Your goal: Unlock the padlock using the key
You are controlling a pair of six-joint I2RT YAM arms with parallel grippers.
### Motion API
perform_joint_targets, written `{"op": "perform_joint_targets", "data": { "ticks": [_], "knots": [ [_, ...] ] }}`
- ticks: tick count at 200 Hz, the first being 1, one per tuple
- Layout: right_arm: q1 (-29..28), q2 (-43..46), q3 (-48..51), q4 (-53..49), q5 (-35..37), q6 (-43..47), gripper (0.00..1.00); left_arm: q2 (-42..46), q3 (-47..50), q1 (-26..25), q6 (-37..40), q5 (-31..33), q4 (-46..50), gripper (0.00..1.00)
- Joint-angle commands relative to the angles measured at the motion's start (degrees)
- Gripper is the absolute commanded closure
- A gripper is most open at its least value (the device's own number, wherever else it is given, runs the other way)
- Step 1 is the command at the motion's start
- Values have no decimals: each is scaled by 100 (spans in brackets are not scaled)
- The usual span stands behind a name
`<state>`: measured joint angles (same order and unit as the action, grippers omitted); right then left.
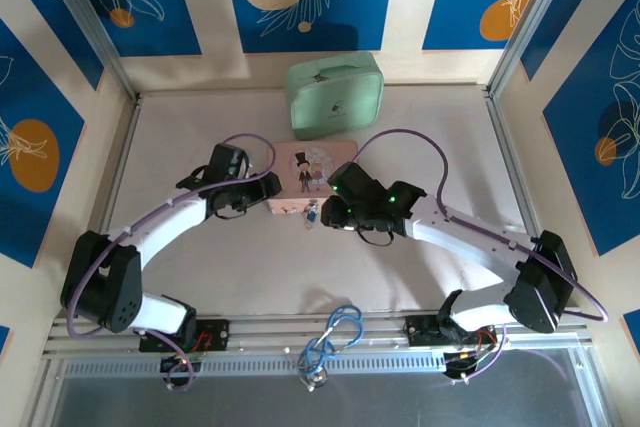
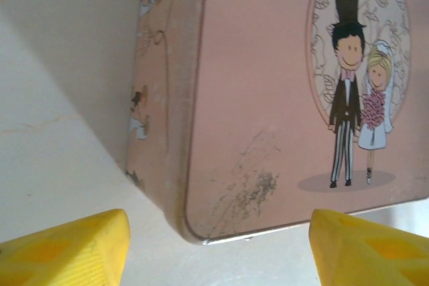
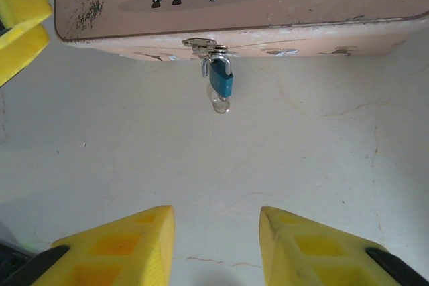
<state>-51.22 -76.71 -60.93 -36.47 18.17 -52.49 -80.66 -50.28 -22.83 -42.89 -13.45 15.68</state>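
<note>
From above, the tiny blue-bodied padlock with silvery metal parts point(image 1: 312, 215) sits at the near edge of the flat pink tin case with a cartoon bride and groom on its lid point(image 1: 312, 169). The case lies on the pale table point(image 1: 200, 267). The left gripper point(image 1: 258, 199) is at the case's near left corner, and the right gripper point(image 1: 332, 213) is just right of the padlock. A mint-green case point(image 1: 335, 95) lies behind.

On the left wrist camera, the left gripper point(image 2: 218, 259) has its yellow fingers point(image 2: 67, 252) spread wide and holds nothing. The pink case's point(image 2: 268, 98) rounded corner is just ahead of them.

On the right wrist camera, the padlock point(image 3: 220, 80) has its silver shackle hooked through a metal hasp point(image 3: 203, 45) on the case's side wall. A small silvery piece point(image 3: 220, 105) sits at its lower end. The right gripper point(image 3: 216, 246) has its fingers parted over bare table, apart from the padlock.
</note>
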Motion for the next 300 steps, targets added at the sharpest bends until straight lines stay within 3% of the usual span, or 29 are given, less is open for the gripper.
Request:
{"op": "perform_joint_targets", "data": {
  "ticks": [1,48,77,91,107,162,200,234,272,300],
  "knots": [
    [-89,180,273,146,290,-105,59,-169,-156,83,250,-361,-39,30],
    [-102,-6,585,1017,193,268,47,-316,-289,216,465,-448,-114,31],
    [-154,-202,635,1326,200,469,45,-362,-355,270,570,-481,-97,32],
    [-279,-176,604,1243,464,319,43,-330,-362,277,614,-463,60,32],
    [-460,-70,649,1223,909,159,32,-279,-380,274,698,-474,244,32],
    [-713,300,706,452,1838,261,31,-292,-464,279,746,-595,374,32],
    [-225,1230,1694,1357,566,425,33,-340,-360,286,808,-520,291,32],
    [44,1746,2122,1646,84,534,34,-521,-427,327,842,-576,261,31],
    [66,1771,2337,2038,-20,609,32,-803,-530,336,842,-728,114,31],
    [47,1258,2276,2477,-208,455,33,-912,-628,344,905,-802,89,31]
  ]
}}
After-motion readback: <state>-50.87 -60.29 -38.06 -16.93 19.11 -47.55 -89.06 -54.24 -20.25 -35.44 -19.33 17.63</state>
